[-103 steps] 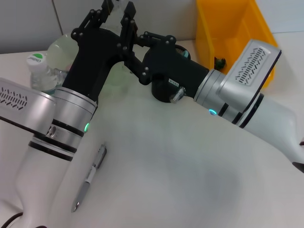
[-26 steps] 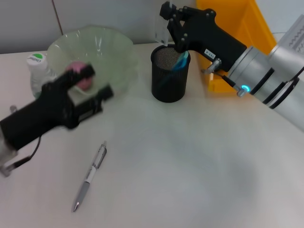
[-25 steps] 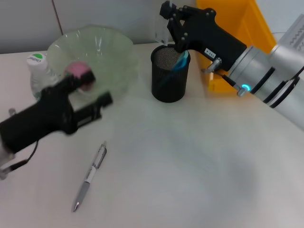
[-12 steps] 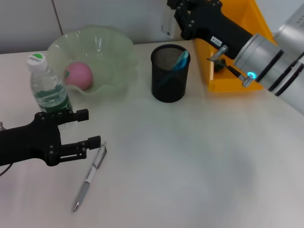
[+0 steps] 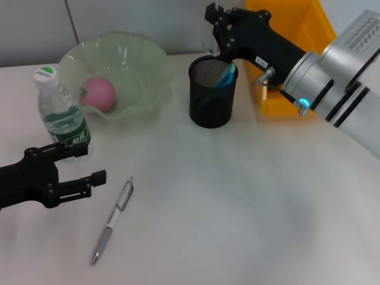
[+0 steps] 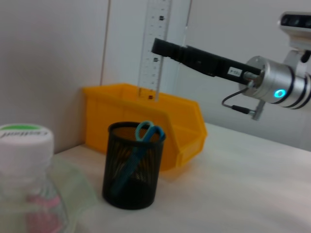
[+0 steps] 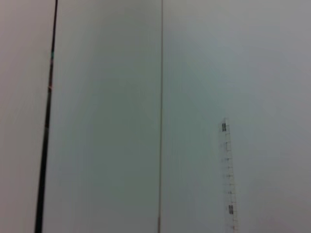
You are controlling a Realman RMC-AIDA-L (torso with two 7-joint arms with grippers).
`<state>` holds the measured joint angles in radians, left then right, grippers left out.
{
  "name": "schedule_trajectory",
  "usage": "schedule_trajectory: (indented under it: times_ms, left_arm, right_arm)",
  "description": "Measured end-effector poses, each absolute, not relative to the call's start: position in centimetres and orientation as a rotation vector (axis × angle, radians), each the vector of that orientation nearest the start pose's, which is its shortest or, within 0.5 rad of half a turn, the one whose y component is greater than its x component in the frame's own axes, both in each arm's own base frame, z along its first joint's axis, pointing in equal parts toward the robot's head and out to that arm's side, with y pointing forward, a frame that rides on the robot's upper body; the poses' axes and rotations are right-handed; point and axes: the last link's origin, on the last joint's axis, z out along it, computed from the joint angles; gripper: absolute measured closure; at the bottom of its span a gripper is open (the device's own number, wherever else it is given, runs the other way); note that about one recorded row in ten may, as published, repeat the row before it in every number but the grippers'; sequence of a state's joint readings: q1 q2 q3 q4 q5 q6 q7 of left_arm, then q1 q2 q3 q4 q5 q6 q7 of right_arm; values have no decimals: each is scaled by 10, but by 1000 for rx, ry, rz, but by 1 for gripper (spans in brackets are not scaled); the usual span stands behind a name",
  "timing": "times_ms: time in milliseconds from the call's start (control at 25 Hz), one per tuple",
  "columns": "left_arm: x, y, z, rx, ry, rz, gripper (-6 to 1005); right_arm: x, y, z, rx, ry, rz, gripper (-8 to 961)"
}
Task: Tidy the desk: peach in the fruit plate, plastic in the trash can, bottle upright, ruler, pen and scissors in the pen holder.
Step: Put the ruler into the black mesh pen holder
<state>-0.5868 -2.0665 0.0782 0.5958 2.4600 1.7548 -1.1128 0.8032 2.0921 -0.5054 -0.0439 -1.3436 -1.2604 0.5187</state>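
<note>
Right gripper (image 6: pixel 163 47) pinches the ruler (image 6: pixel 154 51) upright above the holder (image 5: pixel 212 91): thin, light, slippery. Left gripper (image 5: pixel 74 169) open beside the pen (image 5: pixel 113 218).

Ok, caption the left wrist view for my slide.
Right gripper holds a clear ruler upright above the black pen holder, scissors already inside, yellow bin behind.

1. A pale white desk (image 5: pixel 237 196) is carrying everything.
2. A water bottle (image 5: pixel 59 113) is standing upright near its left edge.
3. A green fruit plate (image 5: pixel 139 65) is sitting just behind the bottle.
4. A black mesh pen holder (image 5: pixel 212 104) is standing near the middle rear.
5. A yellow bin (image 5: pixel 291 35) is resting beside the holder.
6. A pen (image 5: pixel 113 219) is lying flat in front.
</note>
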Motion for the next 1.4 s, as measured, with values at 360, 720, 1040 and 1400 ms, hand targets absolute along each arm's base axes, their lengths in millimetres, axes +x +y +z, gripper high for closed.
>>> schedule_trajectory:
  times_ms: [360,720,1040,1400]
  left_arm:
    - [-304,301,21,-2619,-574,-737,209]
    - [-306,301,21,-2591,-605,-750,211]
    - [-307,301,19,-2587,-620,-749,213]
    - [-309,302,19,-2579,-617,-734,212]
  right_arm:
    - [203,403,-45,-2037,300,960,942]
    - [203,413,-55,-2053,371,877,941]
    - [199,416,-61,-2071,395,854,940]
    - [201,414,-67,-2083,427,836,938]
